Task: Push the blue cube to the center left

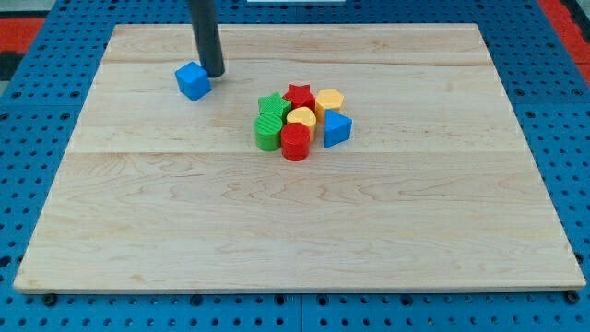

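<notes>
Resting on a pale wooden board (295,231), my tip (214,74) stands just beside the blue cube (193,81), at the cube's upper right edge and seemingly touching it, though actual contact cannot be confirmed from this angle. The dark rod has no fingers to open or close; it rises straight out of the view's top. The blue cube sits in the board's upper left area, well apart from the other blocks. Those are bunched tightly together slightly above the board's centre: a green star (271,106) with a green cylinder (267,134) just below it, a red star (299,95) at the top of the group, a yellow hexagonal block (329,100) to its right, a yellow block of rounded shape (301,117) in the middle, a red cylinder (295,143) at the bottom, and a blue triangular block (336,129) on the right flank. A blue perforated surface (46,120) surrounds the board on all sides, with red patches showing at the view's top corners. No brand, label or legible writing appears anywhere on the board, the blocks or the rod.
</notes>
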Controlling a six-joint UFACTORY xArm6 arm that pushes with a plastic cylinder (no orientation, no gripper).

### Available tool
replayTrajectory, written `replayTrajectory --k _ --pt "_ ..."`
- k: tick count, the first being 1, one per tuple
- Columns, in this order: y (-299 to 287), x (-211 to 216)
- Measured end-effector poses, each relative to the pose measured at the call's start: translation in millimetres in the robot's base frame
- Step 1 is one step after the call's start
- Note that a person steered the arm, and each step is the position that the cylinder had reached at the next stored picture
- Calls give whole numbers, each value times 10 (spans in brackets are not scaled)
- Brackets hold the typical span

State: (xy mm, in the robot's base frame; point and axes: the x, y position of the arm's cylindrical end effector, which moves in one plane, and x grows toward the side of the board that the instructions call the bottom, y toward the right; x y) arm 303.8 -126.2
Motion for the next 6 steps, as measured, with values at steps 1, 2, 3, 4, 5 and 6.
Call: replayTrajectory --k 1,2,3,4,5,6 --pt "-191 142" --pt "-566 111" --pt "-782 195" --pt "-790 481" --pt "-806 774" --pt "-1029 923"
